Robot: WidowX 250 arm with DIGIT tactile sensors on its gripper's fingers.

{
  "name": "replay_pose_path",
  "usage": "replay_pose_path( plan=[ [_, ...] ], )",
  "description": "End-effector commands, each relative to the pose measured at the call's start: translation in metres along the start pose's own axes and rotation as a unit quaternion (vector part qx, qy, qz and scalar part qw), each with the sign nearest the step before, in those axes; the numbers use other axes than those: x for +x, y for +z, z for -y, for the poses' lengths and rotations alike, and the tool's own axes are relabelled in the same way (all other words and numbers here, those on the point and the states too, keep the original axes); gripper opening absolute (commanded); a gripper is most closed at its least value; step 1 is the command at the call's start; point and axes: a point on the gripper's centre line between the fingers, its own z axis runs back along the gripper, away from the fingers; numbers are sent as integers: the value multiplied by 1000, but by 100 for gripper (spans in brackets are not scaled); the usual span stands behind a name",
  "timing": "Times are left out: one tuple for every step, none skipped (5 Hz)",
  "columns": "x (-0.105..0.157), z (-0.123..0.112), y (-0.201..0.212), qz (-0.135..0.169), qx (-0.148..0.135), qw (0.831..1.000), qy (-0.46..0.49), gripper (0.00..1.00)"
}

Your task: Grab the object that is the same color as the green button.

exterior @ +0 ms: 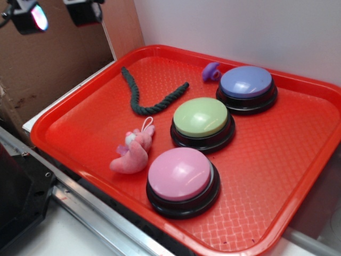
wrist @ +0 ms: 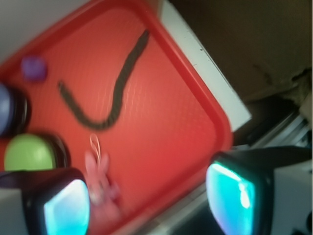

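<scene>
The object, a dark green twisted rope, lies bent in a V on the far left part of the red tray. In the wrist view the rope curves across the tray, well ahead of the fingers. The green button, a pale yellow-green dome on a black base, sits mid-tray to the rope's right and shows at the left edge of the wrist view. My gripper hangs high above the tray's near left corner. It is open, with nothing between its fingers.
A pink plush toy lies beside a pink-topped button at the tray's front. A purple-topped button and a small purple piece sit at the back. Brown cardboard stands left of the tray, a white wall behind.
</scene>
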Motion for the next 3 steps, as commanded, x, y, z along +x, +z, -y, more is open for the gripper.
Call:
replay_pose_path(
  plan=[
    [22, 25, -74, 19, 4, 994, 108, 100],
    [23, 37, -112, 14, 19, 994, 109, 100],
    [23, 40, -130, -2, 2, 993, 120, 100]
  ],
)
